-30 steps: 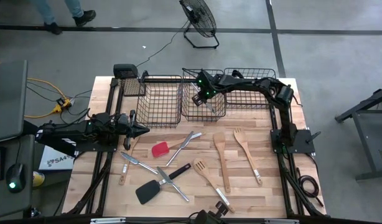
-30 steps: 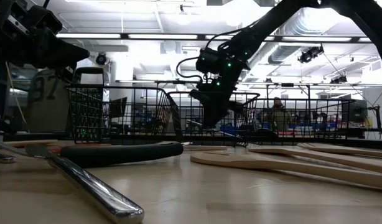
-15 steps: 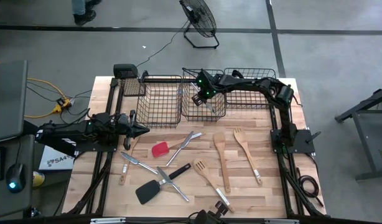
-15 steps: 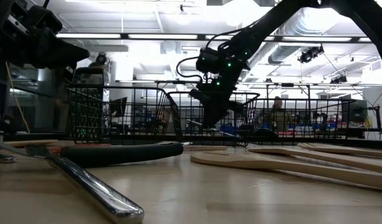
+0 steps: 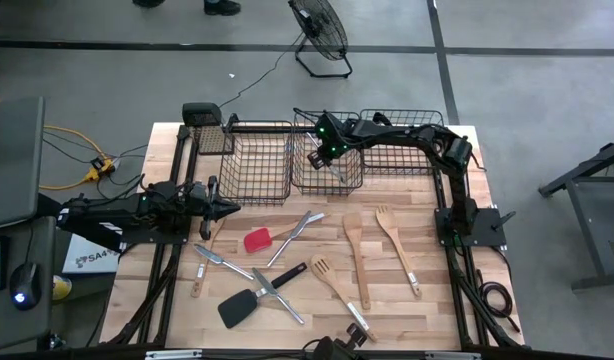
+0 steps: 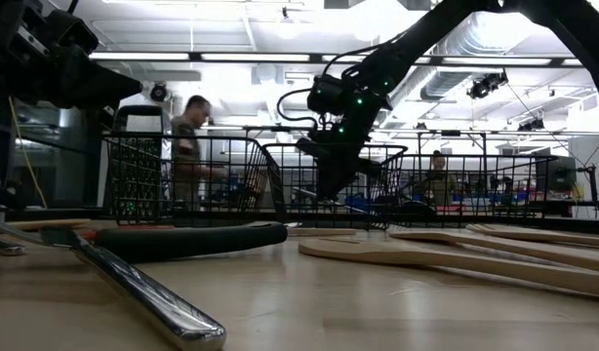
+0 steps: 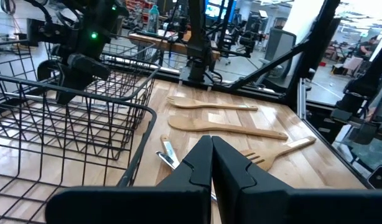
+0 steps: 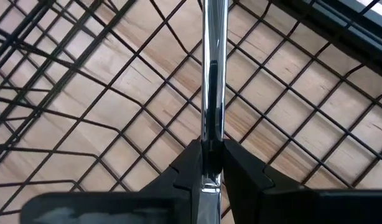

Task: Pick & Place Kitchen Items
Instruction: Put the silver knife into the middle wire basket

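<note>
Wooden utensils [image 5: 355,250]: 3 on table; wire baskets [image 5: 259,160]: 3.

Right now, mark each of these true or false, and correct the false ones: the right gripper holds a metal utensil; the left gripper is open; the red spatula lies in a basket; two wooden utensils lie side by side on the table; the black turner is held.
1. The right gripper holds a silver metal utensil over the middle basket. True.
2. The left gripper is open. False: it is shut, holding nothing.
3. The red spatula lies in a basket. False: it lies on the table.
4. Two wooden utensils lie side by side on the table. True.
5. The black turner is held. False: it lies on the table.
</note>
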Robot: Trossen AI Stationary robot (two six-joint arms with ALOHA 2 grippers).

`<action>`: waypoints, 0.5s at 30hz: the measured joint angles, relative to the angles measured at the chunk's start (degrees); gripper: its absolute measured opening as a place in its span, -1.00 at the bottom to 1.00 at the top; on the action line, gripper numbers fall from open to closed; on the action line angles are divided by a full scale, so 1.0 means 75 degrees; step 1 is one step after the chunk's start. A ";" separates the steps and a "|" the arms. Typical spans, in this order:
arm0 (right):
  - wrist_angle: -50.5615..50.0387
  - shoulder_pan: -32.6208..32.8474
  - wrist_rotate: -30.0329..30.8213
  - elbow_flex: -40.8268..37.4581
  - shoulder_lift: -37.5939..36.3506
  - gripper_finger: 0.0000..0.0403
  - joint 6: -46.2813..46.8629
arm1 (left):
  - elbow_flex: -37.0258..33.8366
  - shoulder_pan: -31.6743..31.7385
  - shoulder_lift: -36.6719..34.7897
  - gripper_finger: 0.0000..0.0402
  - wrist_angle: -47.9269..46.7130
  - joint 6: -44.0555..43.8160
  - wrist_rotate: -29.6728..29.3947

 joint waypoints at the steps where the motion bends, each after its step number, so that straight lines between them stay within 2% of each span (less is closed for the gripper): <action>1: 0.0003 0.0000 0.0006 0.0000 0.0000 -0.74 0.0070 | -0.0002 0.0001 0.0001 -1.00 0.0000 0.0001 -0.0001; 9: 0.0001 0.0000 -0.0155 0.0000 -0.0003 -0.74 0.0735 | -0.0002 0.0001 0.0001 -1.00 0.0003 0.0000 -0.0005; 15: -0.0002 0.0003 -0.0160 0.0000 -0.0006 -0.74 0.0769 | -0.0002 0.0002 0.0001 -1.00 0.0003 0.0000 -0.0010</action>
